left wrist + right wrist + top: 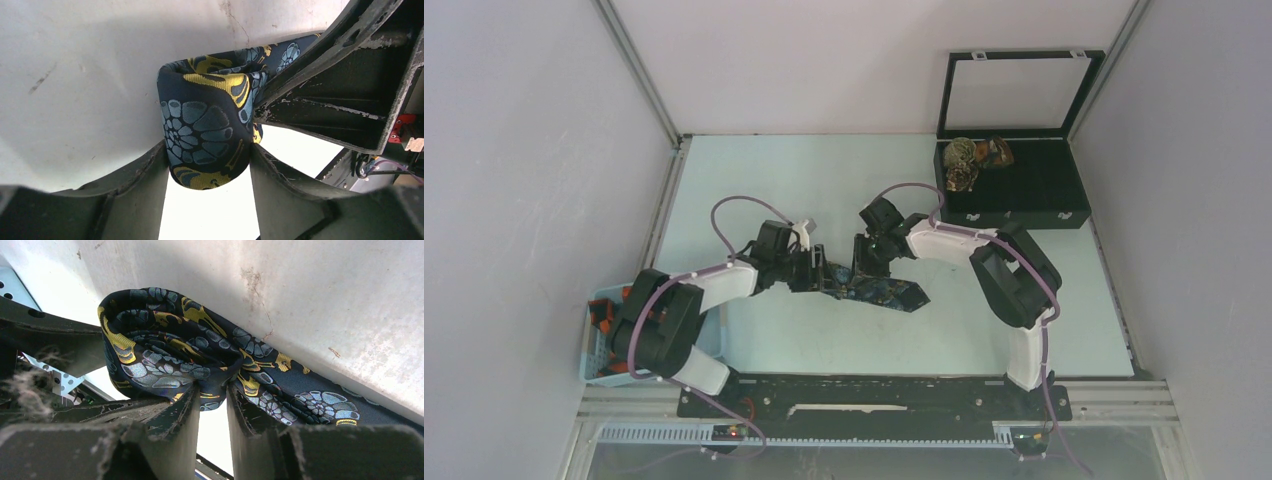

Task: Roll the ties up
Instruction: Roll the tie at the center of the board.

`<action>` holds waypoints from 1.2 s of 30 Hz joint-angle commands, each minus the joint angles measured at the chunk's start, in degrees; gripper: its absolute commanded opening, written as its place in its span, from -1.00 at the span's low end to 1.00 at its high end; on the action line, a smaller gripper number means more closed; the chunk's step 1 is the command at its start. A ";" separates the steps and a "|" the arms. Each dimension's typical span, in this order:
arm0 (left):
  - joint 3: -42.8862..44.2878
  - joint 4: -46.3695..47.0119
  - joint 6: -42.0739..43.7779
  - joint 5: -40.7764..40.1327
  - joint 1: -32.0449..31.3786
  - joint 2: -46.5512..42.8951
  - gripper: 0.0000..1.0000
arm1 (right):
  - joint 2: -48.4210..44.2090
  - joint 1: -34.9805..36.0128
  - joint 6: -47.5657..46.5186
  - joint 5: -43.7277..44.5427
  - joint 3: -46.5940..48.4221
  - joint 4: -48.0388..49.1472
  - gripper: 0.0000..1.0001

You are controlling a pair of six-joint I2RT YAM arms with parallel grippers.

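A dark navy tie (892, 293) with yellow and blue flowers lies mid-table, its pointed end toward the right. Part of it is wound into a coil (200, 125). My left gripper (207, 150) has that coil between its fingers, and both fingers touch its sides. From the other side, my right gripper (214, 391) is shut on a narrow fold of the same tie (165, 350), right beside the coil. In the top view both grippers, left (824, 276) and right (864, 268), meet over the tie. Rolled ties (969, 160) sit in a black case.
The black case (1034, 195) stands at the back right with its lid open. A light blue basket (596, 352) with orange and dark fabric hangs off the table's left edge beside the left arm's base. Grey walls close in both sides.
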 commanded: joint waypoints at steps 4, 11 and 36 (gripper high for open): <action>1.92 1.20 -0.14 2.68 0.20 1.15 0.03 | 0.90 -0.43 -0.82 1.93 1.44 -0.70 -0.42; 2.67 -2.04 -0.35 -2.45 -0.47 -0.95 -0.16 | -2.70 -0.72 -1.97 3.40 1.40 -2.01 -0.40; 24.48 -32.44 3.75 -40.44 -15.02 5.31 -0.34 | -13.19 -7.47 -6.67 5.75 -2.42 -6.84 -0.38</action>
